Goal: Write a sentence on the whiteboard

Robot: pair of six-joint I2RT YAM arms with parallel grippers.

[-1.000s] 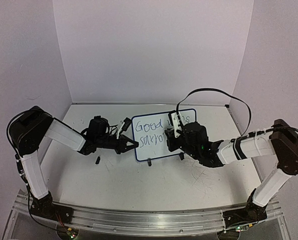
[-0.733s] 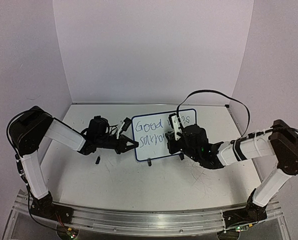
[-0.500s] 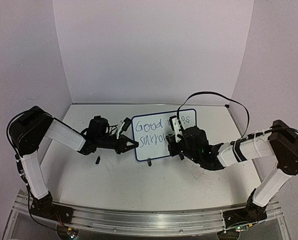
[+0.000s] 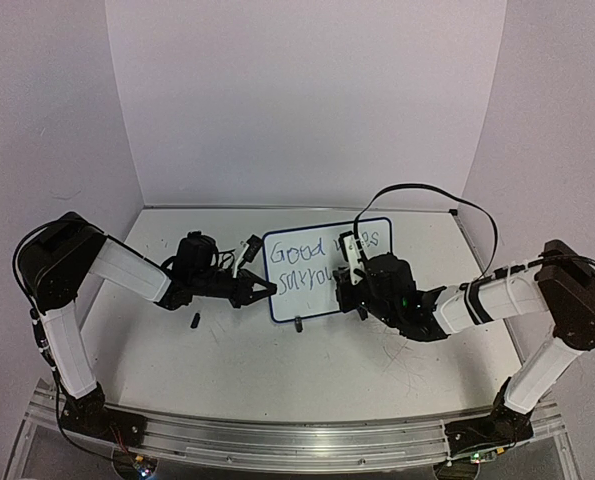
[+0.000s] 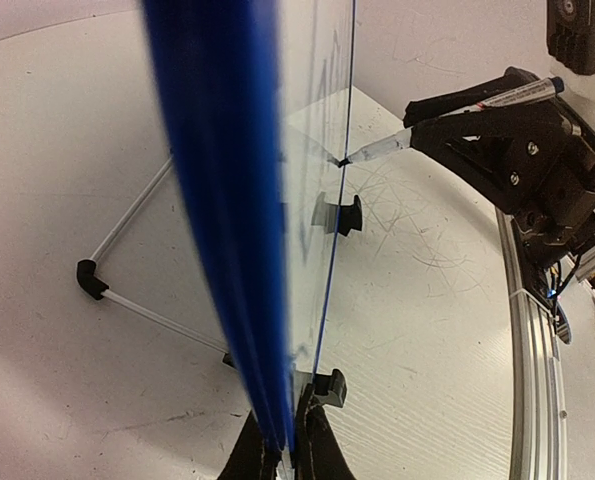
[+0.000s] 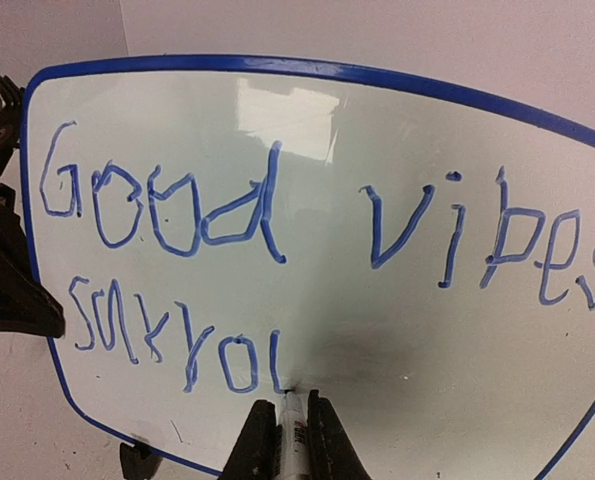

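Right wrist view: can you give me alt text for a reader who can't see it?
A marker clamped in the right gripper touches its tip to a blue-framed whiteboard, at the end of the second line of blue handwriting. The top line reads "Good vibes"; the line below is an unreadable scrawl.
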